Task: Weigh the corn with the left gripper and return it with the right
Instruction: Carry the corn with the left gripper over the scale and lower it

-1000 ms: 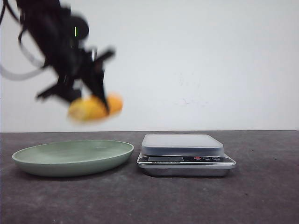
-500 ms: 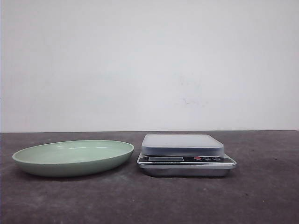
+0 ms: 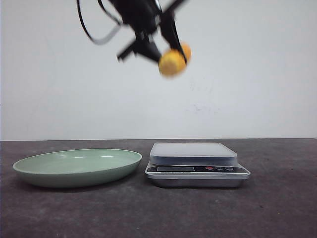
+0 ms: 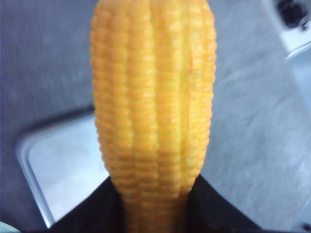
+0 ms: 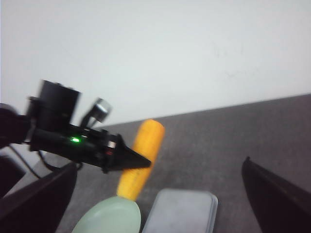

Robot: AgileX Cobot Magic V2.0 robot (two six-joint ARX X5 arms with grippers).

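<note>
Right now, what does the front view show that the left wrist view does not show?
Only the front view shows the whole scale with its display and buttons, the whole green plate, the white wall, and how high the left gripper carries the corn above the table. Only the left wrist view shows the kernel rows close up. Both show the corn held, with the scale platform below it.

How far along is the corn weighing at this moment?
Done: the black left gripper has picked up the stubby yellow-orange corn cob and the green plate is empty. In hand: the corn is held high in the air above the grey kitchen scale. Left: setting it on the scale, then the right gripper's return.
</note>
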